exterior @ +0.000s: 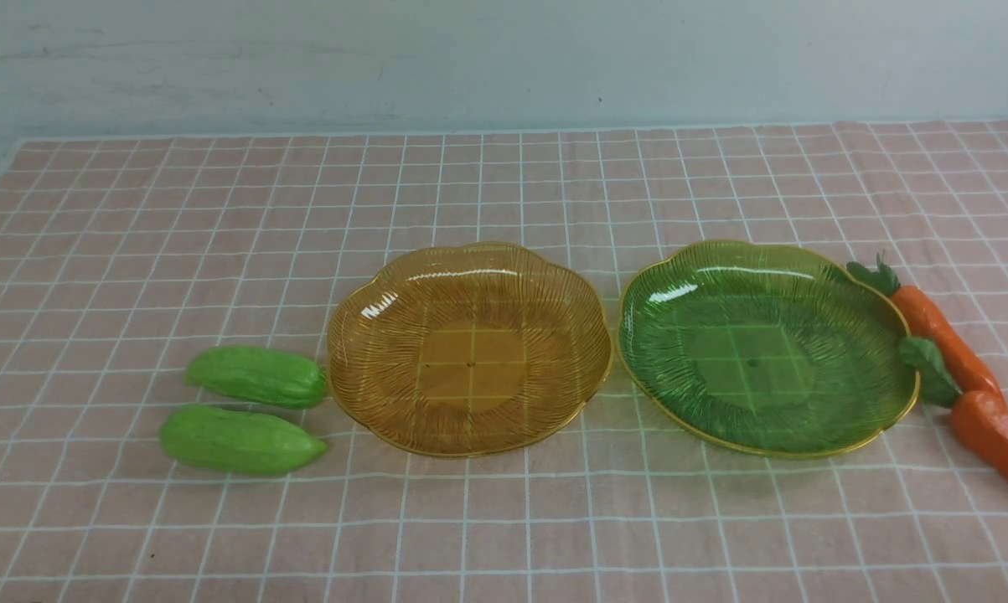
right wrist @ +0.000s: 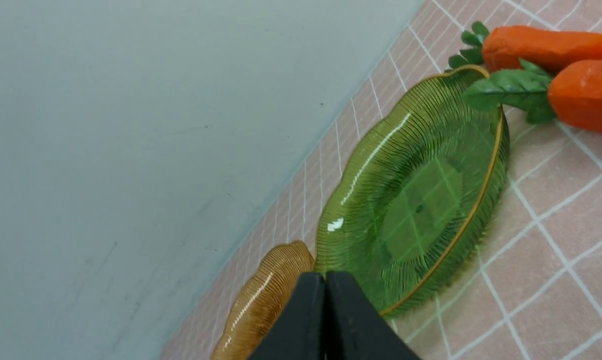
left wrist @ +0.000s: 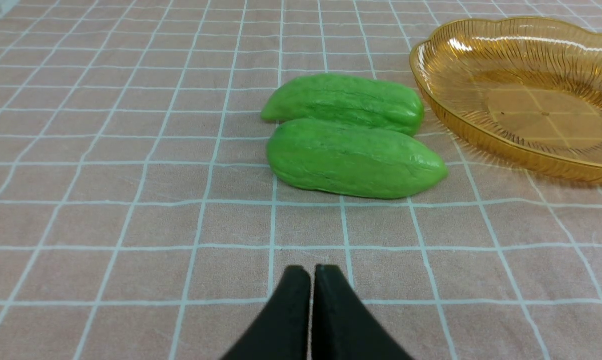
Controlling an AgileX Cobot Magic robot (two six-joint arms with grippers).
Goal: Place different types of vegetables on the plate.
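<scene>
Both our left pincer (left wrist: pixel 312 272) and right pincer (right wrist: pixel 325 279) pressed together, our gourds (exterior: pixel 244 440) toward the counter's (exterior: pixel 504 536) left edge, our carrots (exterior: pixel 948 335) toward its right edge

Counter (exterior: pixel 504 528), draped in a pink cloth (exterior: pixel 219 201) with a pale grid of lines. Wall (exterior: pixel 504 67), one, behind the far edge; plain, pale grey-green, faintly streaked, with small dark specks. Light: soft.
</scene>
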